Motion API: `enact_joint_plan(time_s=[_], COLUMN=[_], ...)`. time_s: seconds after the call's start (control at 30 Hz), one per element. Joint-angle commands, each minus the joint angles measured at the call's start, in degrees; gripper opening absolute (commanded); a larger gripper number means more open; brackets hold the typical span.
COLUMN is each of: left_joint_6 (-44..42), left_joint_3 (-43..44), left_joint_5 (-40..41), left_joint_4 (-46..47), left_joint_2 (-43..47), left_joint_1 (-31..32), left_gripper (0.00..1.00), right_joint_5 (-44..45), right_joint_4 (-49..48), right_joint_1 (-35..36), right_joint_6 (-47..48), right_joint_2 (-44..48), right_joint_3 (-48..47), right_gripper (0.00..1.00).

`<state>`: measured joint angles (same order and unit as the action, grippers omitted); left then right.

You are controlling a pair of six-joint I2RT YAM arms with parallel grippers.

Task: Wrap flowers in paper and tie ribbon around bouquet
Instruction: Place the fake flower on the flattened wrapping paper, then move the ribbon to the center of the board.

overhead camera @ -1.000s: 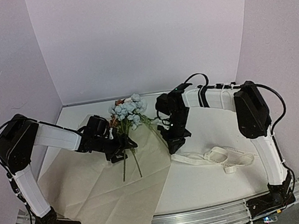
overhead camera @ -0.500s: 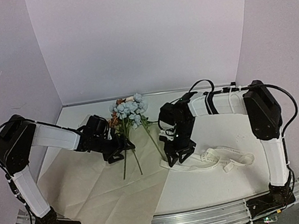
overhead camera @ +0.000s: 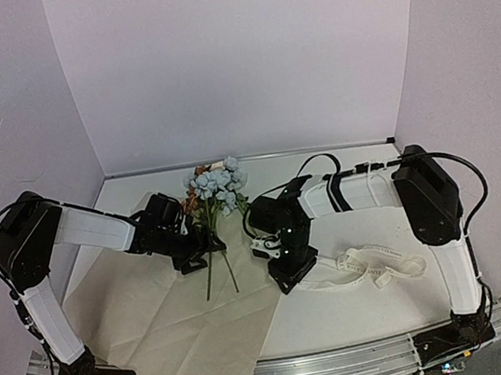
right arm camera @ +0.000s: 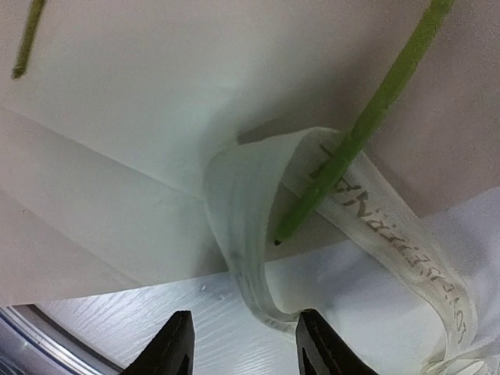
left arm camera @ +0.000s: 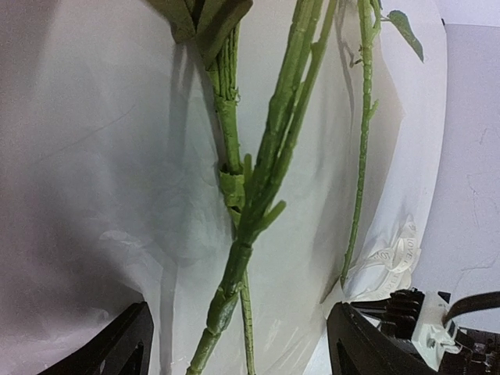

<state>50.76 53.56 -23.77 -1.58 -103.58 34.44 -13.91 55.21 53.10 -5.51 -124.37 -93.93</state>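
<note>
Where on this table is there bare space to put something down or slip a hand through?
The front strip of table is bare, bordered by the paper, the ribbon and the near edge. The paper's near left half is bare too. Crowded: the middle, where the left gripper and right gripper sit over the flowers and ribbon end.

Soft, even overhead light; wrist views blurred close up, perhaps slightly overexposed.

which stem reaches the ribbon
The lone stem off to the right: its tip lies over the ribbon loop. The other two cross together on the paper, away from it.
</note>
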Motion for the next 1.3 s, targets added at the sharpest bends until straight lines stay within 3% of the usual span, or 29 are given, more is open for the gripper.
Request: enact_joint_plan(time_s=[0.0,0.17,0.33,0.57,0.8,1.07,1.27], left_joint_6=[-1.3,-1.2,-0.5,1.4,3.0,0.9,-4.1], left_joint_3=[2.4,2.7,2.8,3.5,4.7,7.3,12.3], left_joint_5=[0.7,0.4,-0.1,-1.4,-2.7,-3.8,-4.8], left_joint_4=[-0.9,-1.0,-1.1,-0.2,1.1,-0.2,-4.2], left_joint_2=[-0.9,-1.4,-2.3,-5.2,-7.6,-9.6,-10.6], left_joint_1=[-0.5,-0.7,-1.5,-2.7,-2.8,-3.0,-3.1], left_gripper=[0.80,0.79,0.79,0.79,0.79,0.79,0.80], right_joint_5=[6.1,6.6,7.1,2.1,-1.8,14.6,26.1], right_joint_4=[-1.7,-2.3,-3.1,-3.3,5.4,16.9,18.9], right_joint_1=[0.0,0.4,0.5,2.3,3.8,3.4,-4.4], right_joint_6=[0.6,-0.3,-2.4,-4.4,-4.3,-9.2,-20.2], right_joint_2=[0.7,2.3,5.4,12.5,17.3,25.5,33.8], right_joint_3=[1.5,4.5,9.3,16.6,21.4,25.8,32.6], right_gripper=[0.42,0.26,0.01,0.00,0.00,0.00,0.00])
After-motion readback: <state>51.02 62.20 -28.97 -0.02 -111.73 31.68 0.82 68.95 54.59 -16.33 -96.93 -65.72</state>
